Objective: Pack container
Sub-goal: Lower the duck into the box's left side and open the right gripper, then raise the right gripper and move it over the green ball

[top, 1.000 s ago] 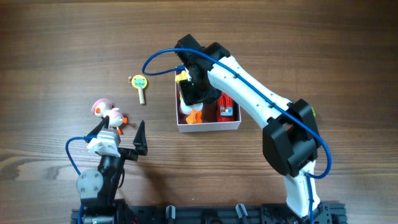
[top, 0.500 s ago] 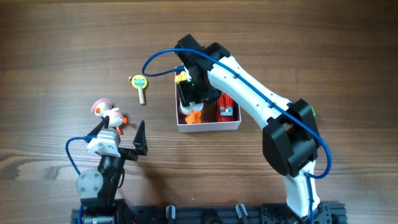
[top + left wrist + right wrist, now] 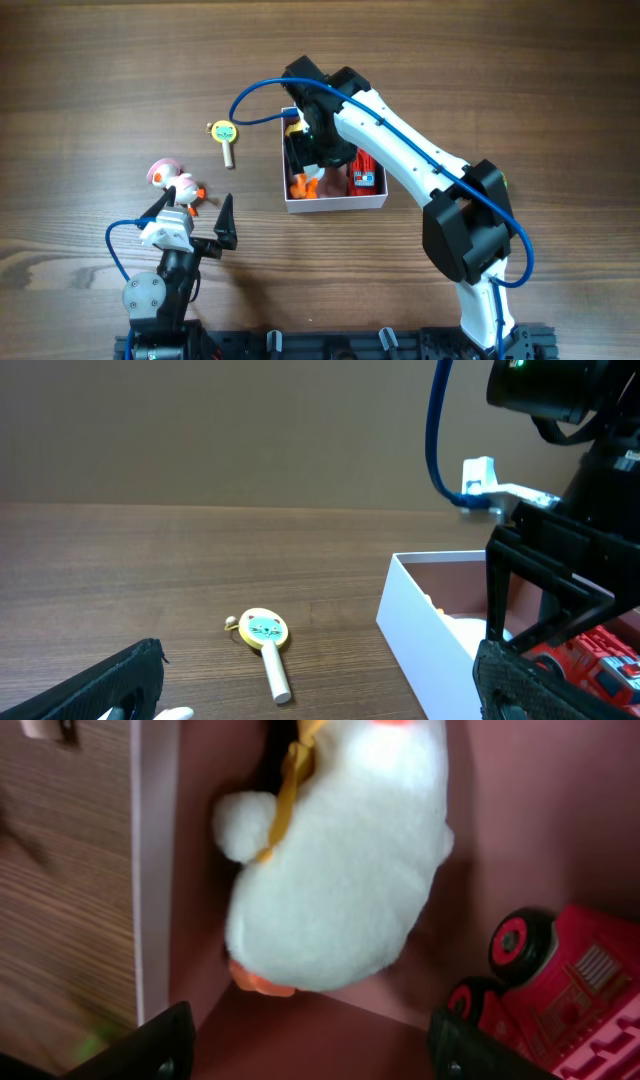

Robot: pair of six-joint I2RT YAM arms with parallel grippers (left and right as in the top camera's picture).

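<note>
The right gripper [image 3: 312, 1038], jaws spread apart, hovers over a white plush toy [image 3: 340, 870] inside the container [image 3: 335, 205]; the left gripper [image 3: 192, 216] is spread too.

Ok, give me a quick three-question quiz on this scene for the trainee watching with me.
1. True or false: the red toy car lies inside the container.
2. Which toy lies on the table to the left of the container in the overhead view? A) a yellow cat-face stick B) a blue ball C) a green block
3. Fill in: the jaws of the left gripper are ____.
Key: 1 true; 2 A; 3 open.
</note>
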